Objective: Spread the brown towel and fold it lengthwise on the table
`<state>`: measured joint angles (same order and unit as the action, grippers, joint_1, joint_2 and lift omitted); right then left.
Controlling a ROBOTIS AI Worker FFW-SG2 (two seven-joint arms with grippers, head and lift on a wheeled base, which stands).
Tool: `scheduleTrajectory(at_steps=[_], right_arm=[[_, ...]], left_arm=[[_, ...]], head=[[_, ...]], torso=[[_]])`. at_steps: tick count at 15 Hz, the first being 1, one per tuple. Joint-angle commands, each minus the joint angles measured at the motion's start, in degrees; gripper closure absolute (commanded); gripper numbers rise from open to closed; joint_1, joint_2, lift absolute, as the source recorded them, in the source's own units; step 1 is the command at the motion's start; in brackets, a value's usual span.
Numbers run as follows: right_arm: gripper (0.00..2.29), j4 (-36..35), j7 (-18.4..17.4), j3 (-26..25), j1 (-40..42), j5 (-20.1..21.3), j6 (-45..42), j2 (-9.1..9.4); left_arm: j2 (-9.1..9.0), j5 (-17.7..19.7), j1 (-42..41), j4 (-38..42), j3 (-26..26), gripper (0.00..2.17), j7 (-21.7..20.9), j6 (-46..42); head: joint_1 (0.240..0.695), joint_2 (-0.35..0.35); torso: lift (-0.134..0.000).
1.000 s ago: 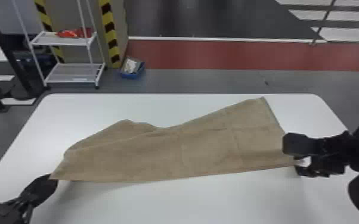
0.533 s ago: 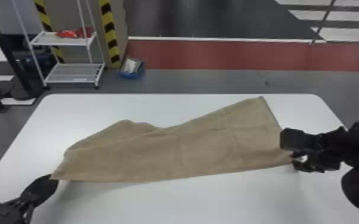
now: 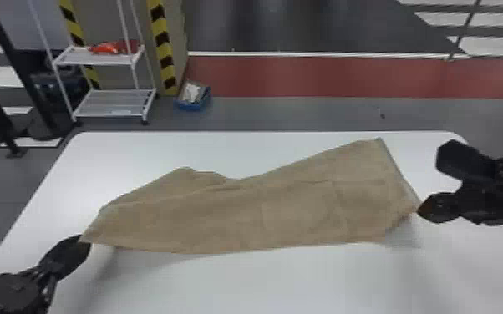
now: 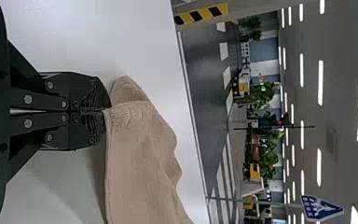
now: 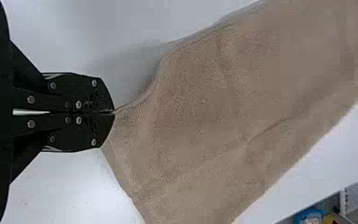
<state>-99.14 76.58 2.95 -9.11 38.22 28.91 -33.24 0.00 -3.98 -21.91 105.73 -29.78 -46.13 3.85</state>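
The brown towel point(image 3: 263, 208) lies stretched across the white table point(image 3: 284, 284), its far edge uneven with a dip near the middle. At its near left corner is my left gripper point(image 3: 84, 241); my right gripper point(image 3: 418, 211) is at its near right corner. In the left wrist view, the left gripper point(image 4: 106, 110) is shut on a corner of the towel point(image 4: 140, 158), which bunches a little beyond the fingertips. The right wrist view has the right gripper point(image 5: 113, 112) shut on the towel's edge point(image 5: 223, 121), with a shadow on the table beside it.
Behind the table stand a white rack point(image 3: 113, 94) with red items on its upper shelf and a blue box point(image 3: 194, 100) on the floor. Black posts point(image 3: 21, 75) rise at the far left, and striped pillars point(image 3: 163, 46) stand beside the rack.
My right gripper has shifted and turned, and the towel's near right corner is now held up in it, pulled out of its straight near edge. The left gripper has hardly moved.
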Motion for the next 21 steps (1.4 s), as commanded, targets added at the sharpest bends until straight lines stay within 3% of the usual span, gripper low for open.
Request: scheduleTrajectory(at_steps=[1, 3, 5, 8, 10, 11, 14, 17, 20, 21], right_arm=[[1.3, -3.96, 1.74, -8.92, 0.15, -10.45, 5.68, -0.86], [1.3, -5.1, 1.74, -15.6, -1.08, -20.03, 10.77, -1.39], [1.3, -5.37, 1.74, -17.71, -2.93, -24.42, 14.82, -1.13], [1.48, -3.34, -7.59, -13.84, -8.47, -23.81, 17.81, 2.12], [1.52, 3.95, -12.69, -10.06, -15.59, -21.87, 18.86, 3.88], [1.75, 8.34, -15.5, -8.31, -19.63, -20.99, 18.51, 4.85], [1.96, 20.74, -25.17, -3.91, -30.0, -19.15, 13.41, 6.87], [2.11, 29.44, -31.32, -3.3, -37.82, -18.97, 6.91, 9.24], [2.11, 31.99, -33.43, -3.91, -42.74, -19.5, 4.97, 8.98], [2.11, 31.99, -33.43, -4.53, -43.71, -19.94, 4.97, 8.63]], left_arm=[[-0.15, 0.02, 0.03, 5.8, -0.19, 1.71, -0.54, 5.95], [-0.15, 0.9, 0.29, 12.48, -0.98, 1.71, -0.8, 14.39], [-0.15, -0.15, 4.69, 16.79, -1.07, 1.71, -2.38, 25.11], [-0.15, -7.8, 15.32, 17.49, 2.89, 1.71, -4.05, 40.93], [0.7, -16.94, 26.04, 12.92, 8.69, 1.71, -6.43, 46.56], [2.46, -20.28, 31.41, 8.44, 11.59, 1.71, -6.87, 46.73], [6.15, -24.59, 46.17, -8.35, 16.34, 1.71, -5.11, 46.38], [6.68, -25.64, 56.19, -19.86, 17.57, 1.71, -1.94, 40.23], [6.68, -25.64, 61.38, -23.03, 17.22, 1.71, -0.54, 38.3], [6.77, -25.29, 61.73, -22.77, 16.95, 1.71, -0.27, 38.3]], head=[[0.695, 0.001], [0.695, -0.012], [0.695, -0.026], [0.695, -0.042], [0.695, -0.047], [0.667, -0.057], [0.574, -0.073], [0.502, -0.067], [0.427, -0.063], [0.382, -0.064]], torso=[[-0.124], [-0.124], [-0.124], [-0.124], [-0.124], [-0.124], [-0.124], [-0.124], [-0.124], [-0.124]])
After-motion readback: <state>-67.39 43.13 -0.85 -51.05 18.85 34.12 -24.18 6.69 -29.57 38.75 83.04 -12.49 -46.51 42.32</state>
